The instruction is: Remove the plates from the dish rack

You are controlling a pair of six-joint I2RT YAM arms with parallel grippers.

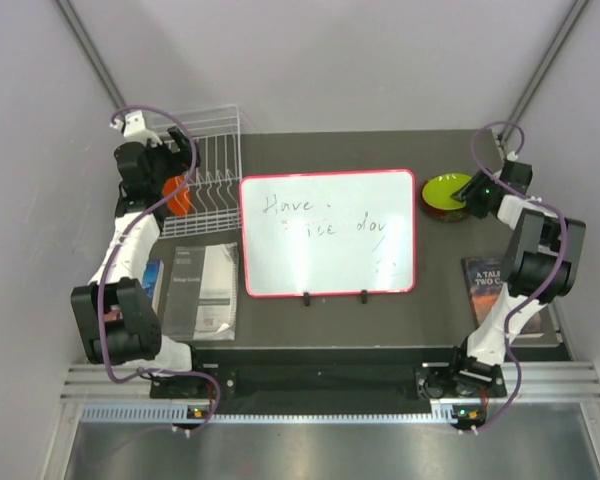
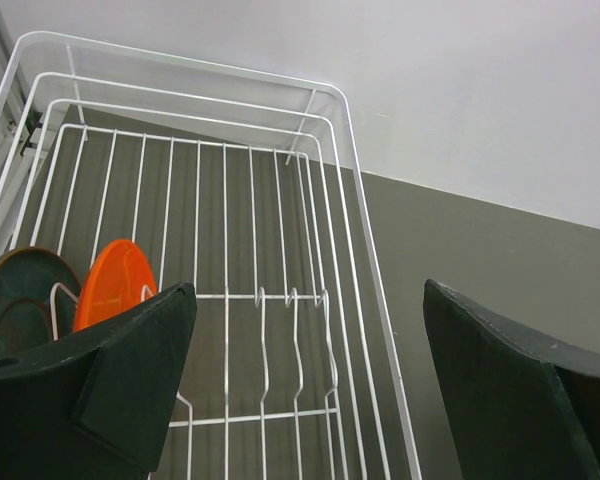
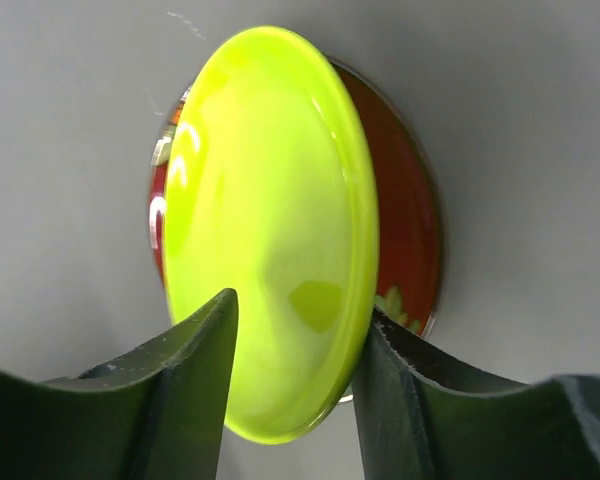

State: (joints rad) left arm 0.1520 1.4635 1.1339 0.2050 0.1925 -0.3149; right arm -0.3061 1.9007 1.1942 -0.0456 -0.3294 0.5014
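Four plates were what I counted, split evenly. Two stood on edge in the dish rack (image 2: 325, 130) at the far left of the table (image 1: 440, 150), an orange plate (image 2: 115, 285) and a dark teal plate (image 2: 15, 300) beside it, each propped by the wire prongs, which is why they stayed upright. The other two lay stacked at the far right, the lime green plate (image 3: 270, 230) on top of the red plate (image 3: 405, 230), well apart from the rack, with one whiteboard (image 1: 328, 232) between the two groups. I judged that stack to be the unloading spot.

My right gripper (image 3: 300, 310) straddled the near rim of the green plate, a finger on each side. I could not tell whether the jaws were pinching the rim or standing just off it.

My left gripper (image 2: 308, 290) hung over the rack with its jaws spread wide and nothing between them, near the orange plate, which I took as lining up for the next pick.

By my count, two plates were out and two remained, in the one rack.
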